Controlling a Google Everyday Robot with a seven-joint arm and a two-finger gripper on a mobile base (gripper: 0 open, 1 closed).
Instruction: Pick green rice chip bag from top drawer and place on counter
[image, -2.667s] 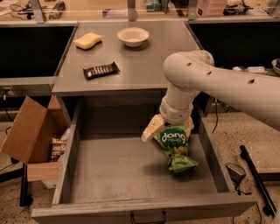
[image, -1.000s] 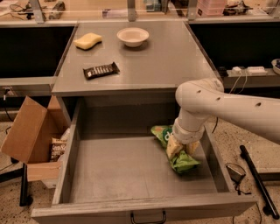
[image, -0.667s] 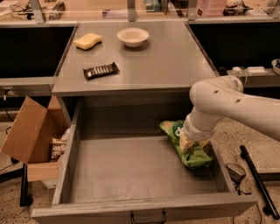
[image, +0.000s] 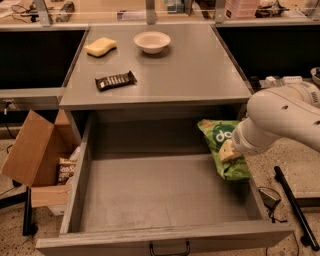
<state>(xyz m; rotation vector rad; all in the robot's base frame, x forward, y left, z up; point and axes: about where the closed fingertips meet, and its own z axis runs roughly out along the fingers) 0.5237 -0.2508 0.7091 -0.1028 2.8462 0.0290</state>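
Note:
The green rice chip bag (image: 216, 135) is at the right side of the open top drawer (image: 80, 185), over its right wall. My gripper (image: 229, 151) comes in from the right on the white arm and is shut on the bag's lower middle. One cream finger shows against the bag. The grey counter (image: 190, 70) lies just behind and above the drawer. The drawer's dark handle (image: 169, 248) is at the bottom edge.
On the counter lie a dark brown candy bar wrapper (image: 115, 80), a yellow sponge (image: 100, 46) and a white bowl (image: 152, 41). A brown cardboard box (image: 30, 150) stands left of the drawer. A black pole (image: 295, 207) and cables lie on the floor at the right.
My gripper has moved the bag from the drawer's middle right toward the right wall. The bag has turned upright.

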